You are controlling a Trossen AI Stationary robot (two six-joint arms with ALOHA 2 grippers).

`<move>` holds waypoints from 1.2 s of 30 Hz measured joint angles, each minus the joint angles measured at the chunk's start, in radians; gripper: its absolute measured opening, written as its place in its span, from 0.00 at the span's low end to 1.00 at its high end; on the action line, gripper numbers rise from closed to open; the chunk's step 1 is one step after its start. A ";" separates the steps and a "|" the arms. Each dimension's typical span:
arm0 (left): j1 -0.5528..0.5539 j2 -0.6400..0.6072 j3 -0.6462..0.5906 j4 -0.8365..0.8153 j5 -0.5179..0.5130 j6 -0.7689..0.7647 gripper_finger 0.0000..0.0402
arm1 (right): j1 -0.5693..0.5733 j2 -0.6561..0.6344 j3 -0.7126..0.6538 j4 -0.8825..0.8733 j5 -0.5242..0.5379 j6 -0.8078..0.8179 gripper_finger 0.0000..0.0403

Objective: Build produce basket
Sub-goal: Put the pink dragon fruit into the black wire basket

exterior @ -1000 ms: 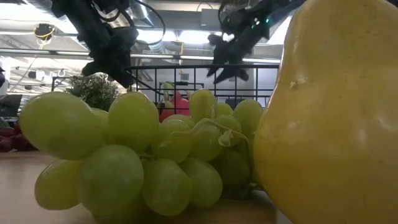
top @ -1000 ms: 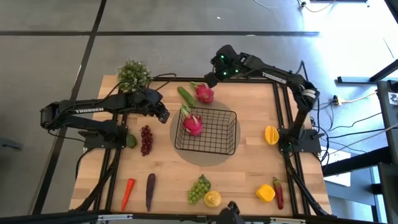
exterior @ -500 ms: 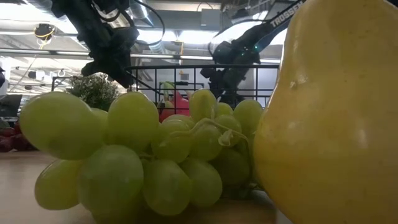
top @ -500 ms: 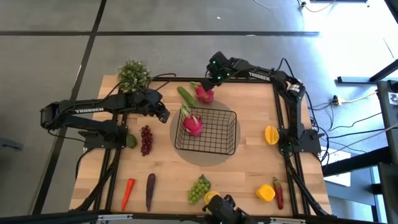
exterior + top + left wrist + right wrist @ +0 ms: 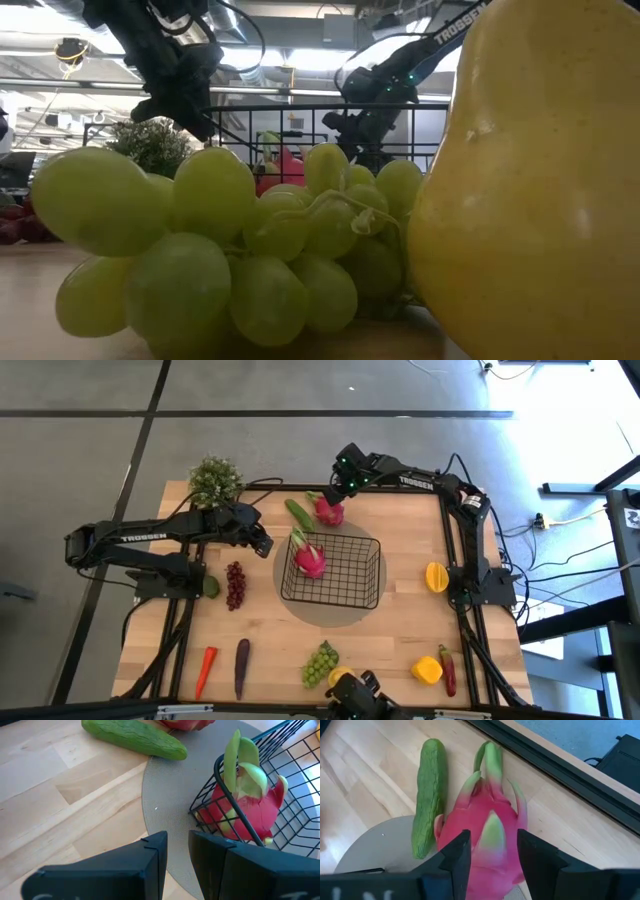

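Note:
The black wire basket [image 5: 350, 582] stands on a round grey mat mid-table, and one pink dragon fruit [image 5: 309, 560] lies in its far left corner, its green leaves [image 5: 240, 755] poking above the rim. A second dragon fruit [image 5: 328, 511] lies on the table behind the basket, beside a green cucumber [image 5: 298, 514]. My right gripper [image 5: 493, 840] is open, one finger over each side of that fruit; whether they touch it, I cannot tell. My left gripper [image 5: 178, 840] hangs left of the basket, slightly open, with nothing between its fingers.
A potted plant [image 5: 214, 480] stands at the far left corner. Purple grapes [image 5: 235, 585] lie left of the basket. Carrot [image 5: 205, 670], eggplant [image 5: 241, 665], green grapes [image 5: 320, 663], yellow pear, yellow pepper [image 5: 427, 670] and chili [image 5: 447, 672] line the near edge.
My right gripper has come down and a little toward the table's left, onto the dragon fruit behind the basket, then stopped. Its fingers have kept the same gap. The fruits and the basket have not moved.

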 joint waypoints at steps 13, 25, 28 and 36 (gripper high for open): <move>0.000 0.000 0.000 0.001 0.000 0.001 0.17 | 0.000 0.057 0.000 0.027 -0.006 0.001 0.37; 0.000 0.000 0.000 0.000 0.000 0.001 0.17 | 0.000 0.057 0.000 0.025 0.001 -0.023 0.04; 0.000 0.000 0.000 0.001 -0.004 0.009 0.17 | 0.000 0.057 0.000 0.030 0.002 -0.023 0.03; 0.000 0.000 0.000 0.016 -0.007 0.057 0.17 | 0.017 0.053 0.029 -0.002 0.009 -0.052 0.00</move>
